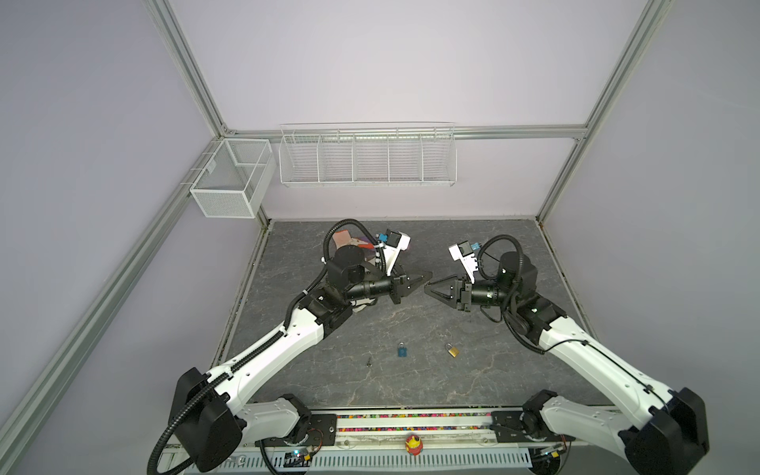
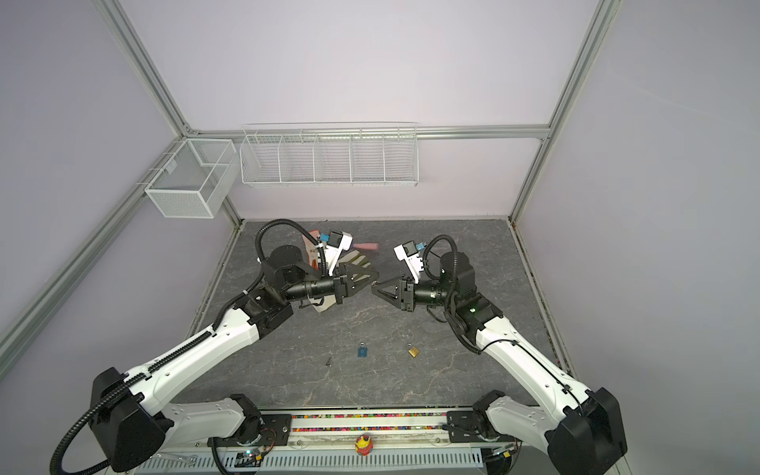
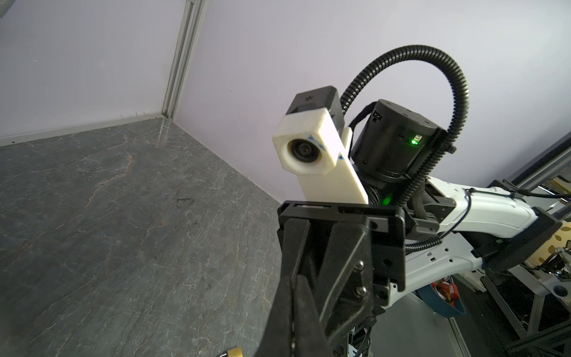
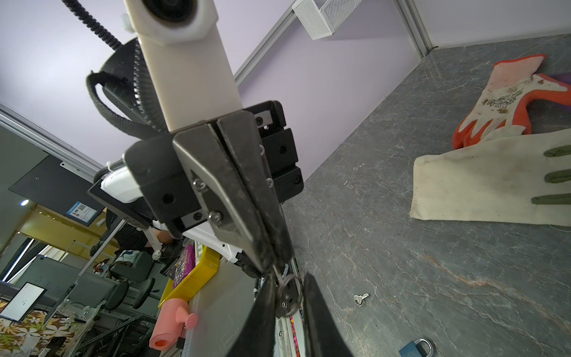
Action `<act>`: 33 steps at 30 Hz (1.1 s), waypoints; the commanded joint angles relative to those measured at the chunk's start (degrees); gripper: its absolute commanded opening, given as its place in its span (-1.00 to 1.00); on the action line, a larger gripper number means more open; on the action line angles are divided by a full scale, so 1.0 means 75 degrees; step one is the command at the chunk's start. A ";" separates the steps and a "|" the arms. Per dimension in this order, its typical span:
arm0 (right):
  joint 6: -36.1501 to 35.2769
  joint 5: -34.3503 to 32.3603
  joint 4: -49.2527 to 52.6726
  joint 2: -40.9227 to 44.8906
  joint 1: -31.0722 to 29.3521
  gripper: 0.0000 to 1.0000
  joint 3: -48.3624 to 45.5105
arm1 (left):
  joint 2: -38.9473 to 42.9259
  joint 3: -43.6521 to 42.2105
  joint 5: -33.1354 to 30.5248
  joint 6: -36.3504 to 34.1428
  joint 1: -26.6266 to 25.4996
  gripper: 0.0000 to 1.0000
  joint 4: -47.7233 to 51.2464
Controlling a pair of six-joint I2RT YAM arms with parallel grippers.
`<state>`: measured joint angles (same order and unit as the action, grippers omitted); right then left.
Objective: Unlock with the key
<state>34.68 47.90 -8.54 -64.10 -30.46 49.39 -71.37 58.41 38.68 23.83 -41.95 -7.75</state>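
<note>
Two arms meet nose to nose above the middle of the bench (image 1: 432, 390). In both top views the left pincer (image 1: 427, 275) is pressed together, and the right pincer (image 1: 426, 288) tapers to a point just beside it. Whatever sits at the tips is too small to make out here. Nearer the front I count two padlocks, a blue padlock (image 1: 402, 351) and a brass padlock (image 1: 451, 350). One loose key (image 1: 369, 362) lies left of the blue one. A cream glove (image 2: 362, 260) peeks out behind the left arm, mostly hidden.

In the left wrist view the black fingers overlap and I cannot sort them. Only a corner of the brass padlock (image 3: 233, 352) shows, cut off at the edge.

The right wrist view is clearer. The left pincer (image 4: 272, 262) is clamped on a key ring (image 4: 289, 293) held in the air. The right pincer's (image 4: 289, 275) two fingers stand a little apart on either side of the ring, and I cannot tell whether they press it. A dark piece hangs in the ring; its shape is unclear. One loose key (image 4: 361, 299) lies on the bench, and the blue padlock (image 4: 415, 347) is cut off. There are two gloves: an orange-and-white glove (image 4: 506, 99) and the cream glove (image 4: 488, 182), its fingers cropped.
</note>
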 commanded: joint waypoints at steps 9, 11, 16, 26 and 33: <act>0.0050 0.0179 -0.0435 0.0000 0.0026 -0.64 0.0091 | -0.0034 0.0286 0.0175 -0.0210 0.0016 -1.00 0.0131; 0.0052 0.0207 -0.0457 -0.0009 0.0024 -0.65 0.0085 | -0.0040 0.0298 0.0153 -0.0211 0.0016 -1.00 0.0119; 0.0029 0.0212 -0.0474 -0.0039 0.0019 -0.72 0.0066 | -0.0091 0.0322 0.0232 -0.0178 0.0016 -1.00 0.0093; 0.0038 0.0301 -0.0569 -0.0038 0.0023 -0.84 0.0060 | -0.0115 0.0318 0.0341 -0.0190 0.0016 -1.00 0.0060; -0.0008 0.0290 -0.0572 0.0061 0.0026 -0.88 0.0028 | -0.0138 0.0321 0.0238 -0.0263 0.0016 -1.00 0.0154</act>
<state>34.92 49.34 -11.03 -64.12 -30.46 49.39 -71.70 59.05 39.94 23.38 -41.89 -7.01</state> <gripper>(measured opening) 0.069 0.047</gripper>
